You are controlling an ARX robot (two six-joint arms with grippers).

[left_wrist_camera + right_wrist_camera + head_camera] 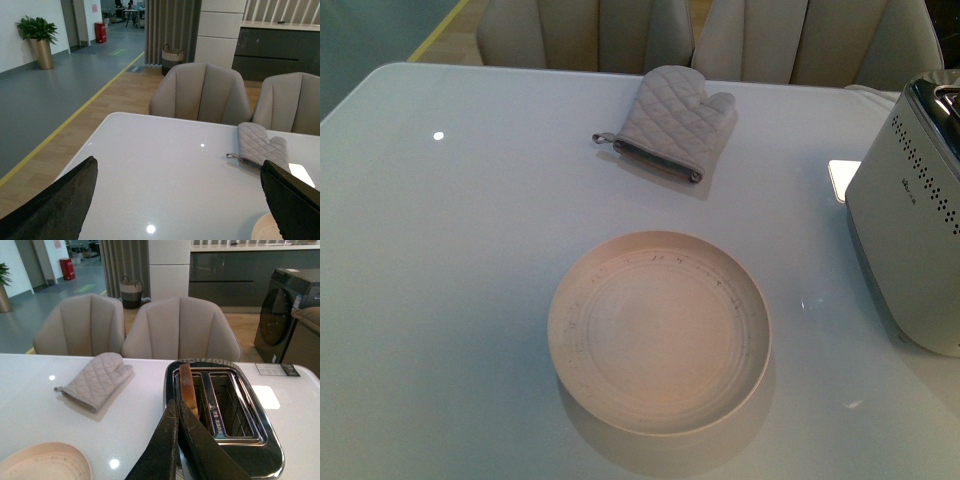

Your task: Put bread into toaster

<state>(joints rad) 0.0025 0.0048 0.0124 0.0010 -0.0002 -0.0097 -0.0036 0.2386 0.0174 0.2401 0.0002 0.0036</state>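
The toaster (910, 220) stands at the table's right edge, silver-white with rows of dark holes. In the right wrist view its chrome top (222, 405) shows two slots. The bread (187, 386) stands on edge in the slot nearer the oven mitt, its brown crust sticking up above the rim. My right gripper (176, 407) is shut and empty, its tips high above the table, pointing level ahead. My left gripper (177, 172) is open and empty above the table, its black fingers (60, 200) wide apart. Neither arm shows in the front view.
An empty beige plate (660, 330) sits at the table's middle front. A grey quilted oven mitt (675, 120) lies behind it. Two beige chairs (202, 92) stand at the far edge. A white card (265, 396) lies beside the toaster.
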